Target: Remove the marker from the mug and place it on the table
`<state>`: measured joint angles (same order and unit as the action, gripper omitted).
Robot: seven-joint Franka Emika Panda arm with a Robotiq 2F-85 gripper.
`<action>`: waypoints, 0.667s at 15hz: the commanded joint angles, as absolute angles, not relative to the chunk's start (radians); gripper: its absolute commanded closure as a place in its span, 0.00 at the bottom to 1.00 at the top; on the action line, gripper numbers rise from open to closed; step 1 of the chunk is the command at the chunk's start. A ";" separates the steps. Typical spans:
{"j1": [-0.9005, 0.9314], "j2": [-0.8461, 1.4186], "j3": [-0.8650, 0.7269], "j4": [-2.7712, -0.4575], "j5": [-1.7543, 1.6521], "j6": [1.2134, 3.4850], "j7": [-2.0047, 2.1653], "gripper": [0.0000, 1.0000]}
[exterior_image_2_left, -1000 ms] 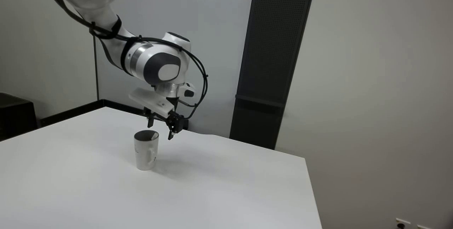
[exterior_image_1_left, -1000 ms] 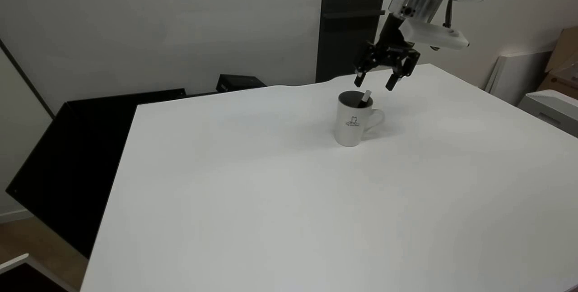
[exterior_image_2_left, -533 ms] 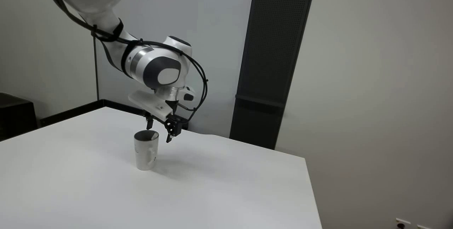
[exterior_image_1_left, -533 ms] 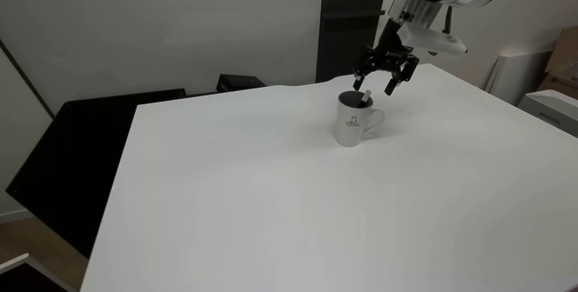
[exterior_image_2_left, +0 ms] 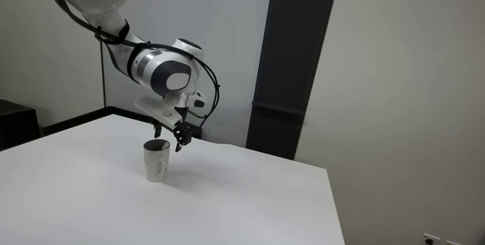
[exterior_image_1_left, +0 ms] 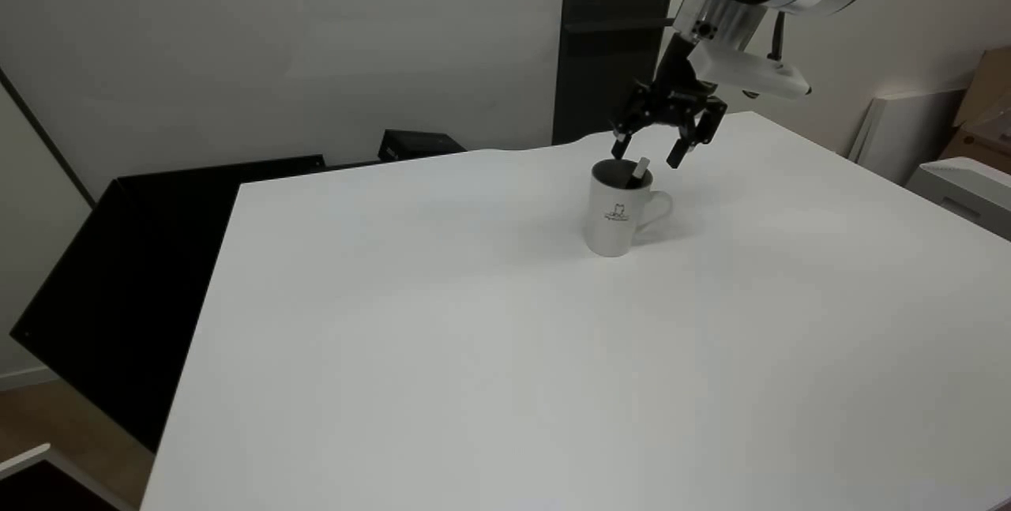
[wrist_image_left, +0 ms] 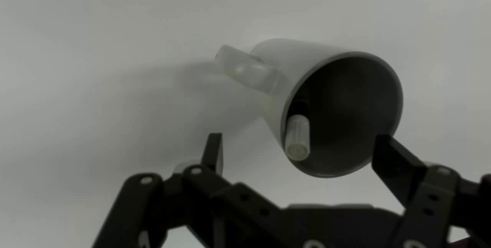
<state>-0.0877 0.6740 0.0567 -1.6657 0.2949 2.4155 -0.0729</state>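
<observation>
The white mug stands upright on the white table; it also shows in an exterior view and the wrist view. The marker leans inside the mug against the rim on the handle side. Its pale end sticks up past the rim, also seen as the marker in both exterior views. Its dark lower part is mostly hidden in the mug. My gripper is open and empty, just above and behind the mug. In the wrist view the marker's end lies between the fingers, untouched.
The mug's handle sticks out to one side. A black surface lies beyond the table's left edge, with a black box behind the back edge. A pale box-like object is by the right edge.
My gripper has moved a little down and to the left in both exterior views, nearer the mug, staying open. The mug and marker have not moved.
</observation>
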 commanded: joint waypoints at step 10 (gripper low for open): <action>-0.077 0.671 0.060 -1.636 0.284 2.404 -0.036 0.44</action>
<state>-0.0831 0.6739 0.0581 -1.6577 0.2940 2.4164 -0.0722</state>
